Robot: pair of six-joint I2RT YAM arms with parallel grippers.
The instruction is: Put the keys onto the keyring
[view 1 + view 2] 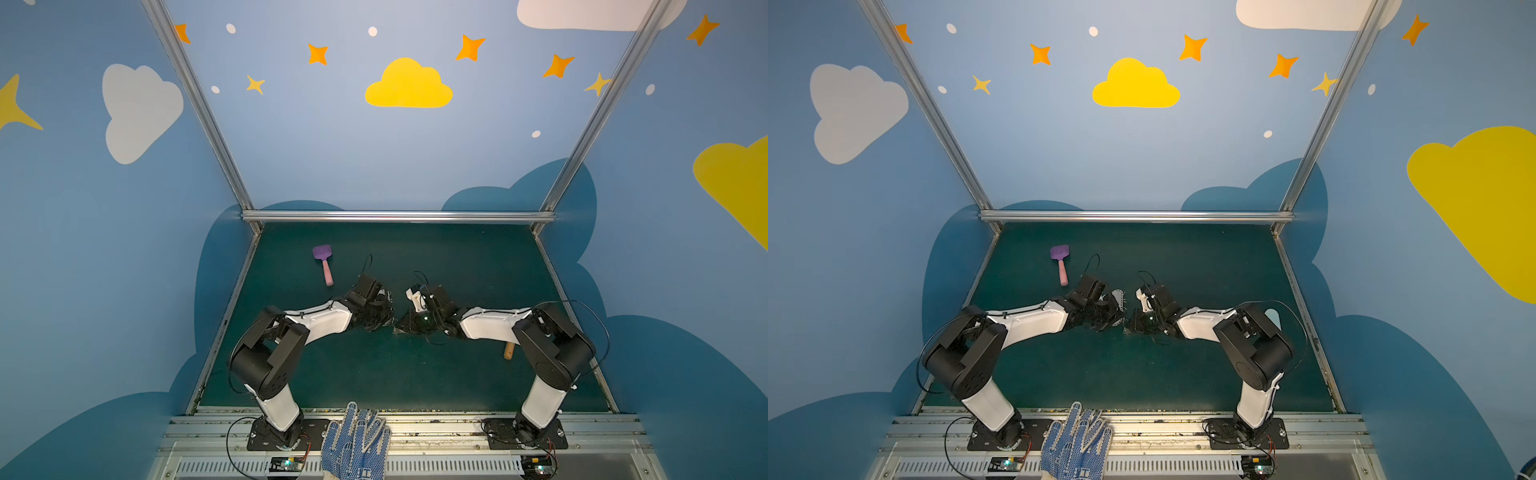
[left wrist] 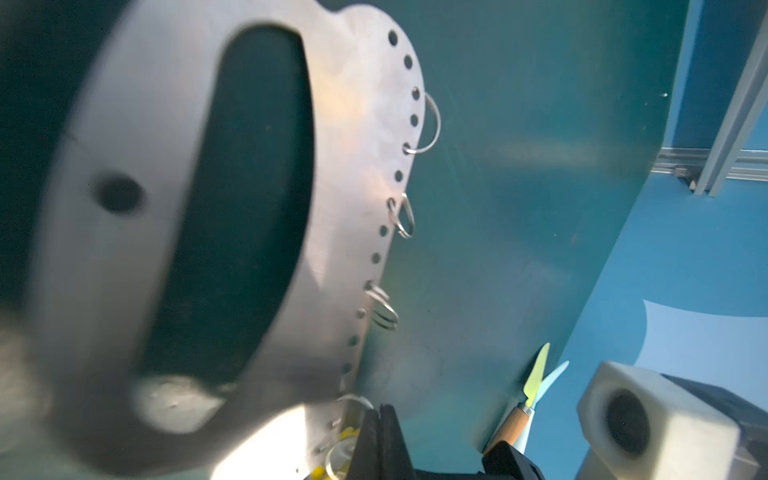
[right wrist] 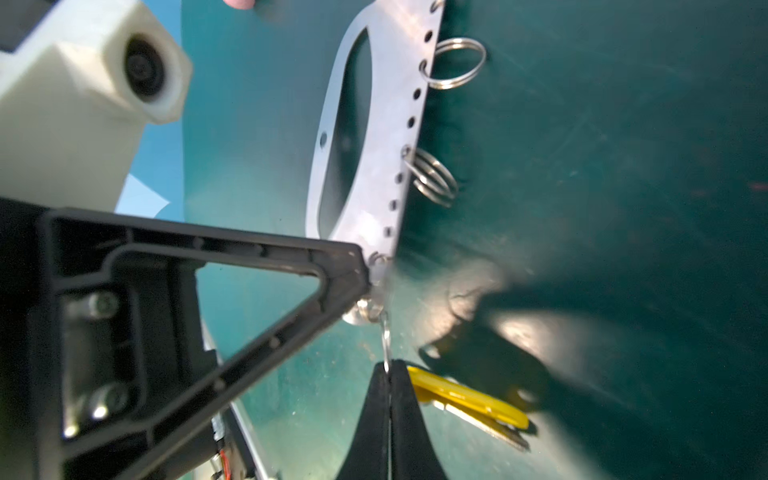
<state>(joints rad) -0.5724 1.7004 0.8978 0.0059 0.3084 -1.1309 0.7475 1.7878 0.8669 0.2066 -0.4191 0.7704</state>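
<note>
The keyring (image 2: 345, 166), a flat grey plate with a long slot and a row of small holes, is held off the green mat; it also shows as the keyring (image 3: 386, 124) and the keyring (image 1: 1119, 296). My left gripper (image 2: 380, 415) is shut on its lower end, and its black finger (image 3: 353, 270) meets the plate there. My right gripper (image 3: 388, 370) is shut on the thin split ring of the keys (image 3: 465, 401), whose yellow tag and silver blades hang beside the jaws. That ring reaches up to the plate's end. In both top views the two grippers, left (image 1: 388, 320) and right (image 1: 400, 328), meet at mid-table.
Metal rings (image 3: 457, 62) hang from the plate's holed edge. A purple and pink spatula (image 1: 324, 262) lies at the back left. A wooden-handled tool (image 1: 509, 351) lies by the right arm. Blue dotted gloves (image 1: 355, 440) rest on the front rail. Aluminium rails (image 1: 399, 216) edge the mat.
</note>
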